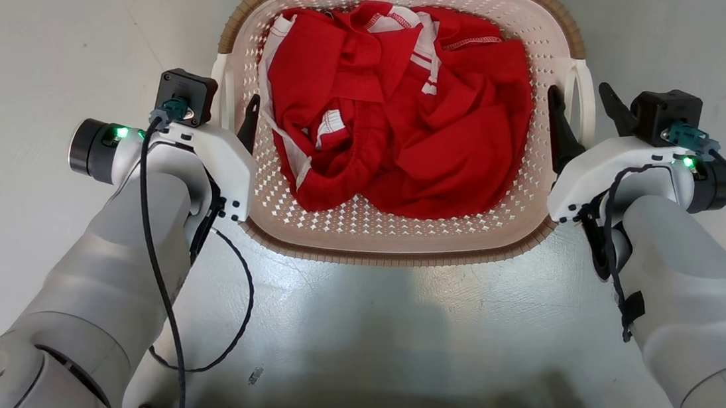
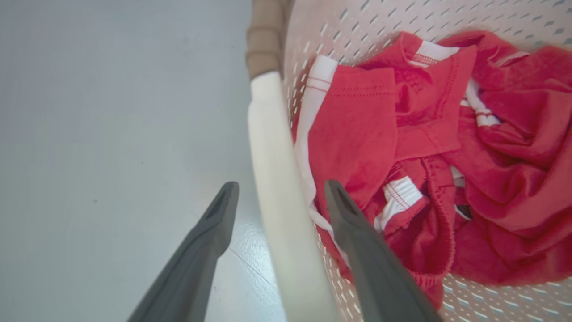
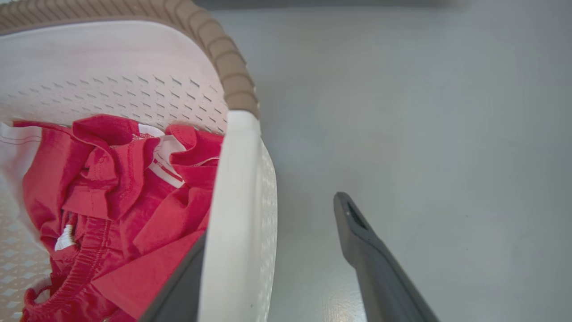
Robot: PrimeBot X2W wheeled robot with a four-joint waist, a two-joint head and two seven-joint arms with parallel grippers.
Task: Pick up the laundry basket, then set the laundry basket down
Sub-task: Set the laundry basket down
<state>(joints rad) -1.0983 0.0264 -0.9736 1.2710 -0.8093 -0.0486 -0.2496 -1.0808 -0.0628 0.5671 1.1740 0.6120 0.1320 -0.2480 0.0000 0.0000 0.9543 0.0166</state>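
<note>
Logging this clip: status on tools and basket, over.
Left tool open, straddling left handle. Right tool open, straddling right handle. Laundry basket on floor, red clothes inside. Nothing in the way.

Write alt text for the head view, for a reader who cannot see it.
A small cream-white perforated plastic laundry basket with a brown woven-look rim sits on a pale grey floor, holding crumpled red-and-white clothes. The robot's left gripper and right gripper, both open, each straddle one of its white loop side handles.
</note>
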